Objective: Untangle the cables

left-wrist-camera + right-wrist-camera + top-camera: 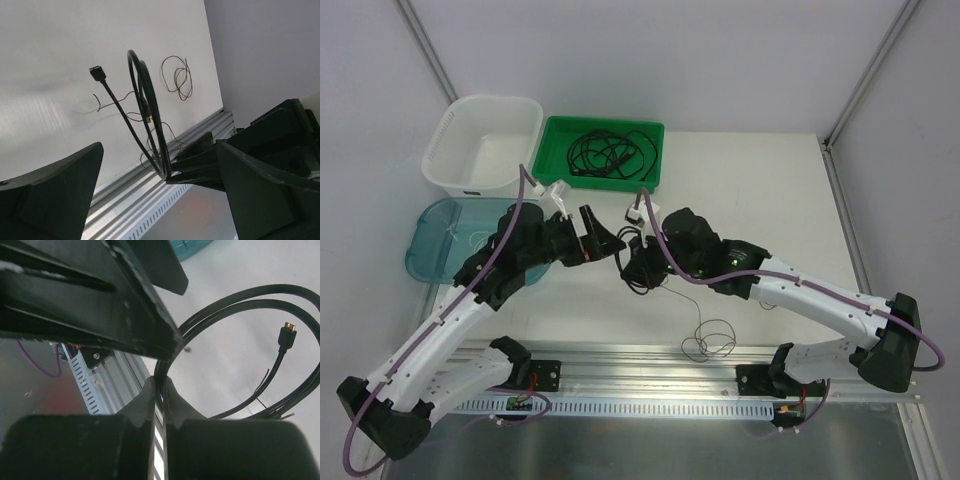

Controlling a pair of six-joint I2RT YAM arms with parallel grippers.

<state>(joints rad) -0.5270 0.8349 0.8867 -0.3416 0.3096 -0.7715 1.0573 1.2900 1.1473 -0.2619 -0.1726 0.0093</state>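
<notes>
A black looped cable (pixel 640 277) with a gold-tipped plug hangs between my two grippers at the table's middle. My right gripper (pixel 160 386) is shut on a strand of this cable (pixel 240 304), and its plug (pixel 286 335) dangles free. In the left wrist view the loops (pixel 145 95) stand upright, pinched at the bottom by the right gripper's fingers (pixel 200 167). My left gripper (pixel 159 150) is open, with its jaws wide apart on either side of the loops and not touching them. A hair-thin brown wire (pixel 710 340) lies coiled on the table (pixel 177 77). I see a white cord in the blue container.
A green tray (pixel 655 170) at the back holds a bundle of black cables (pixel 605 152). A white basket (pixel 450 150) stands to its left and a blue container (pixel 425 245) in front of that. A metal rail (pixel 650 385) runs along the near edge.
</notes>
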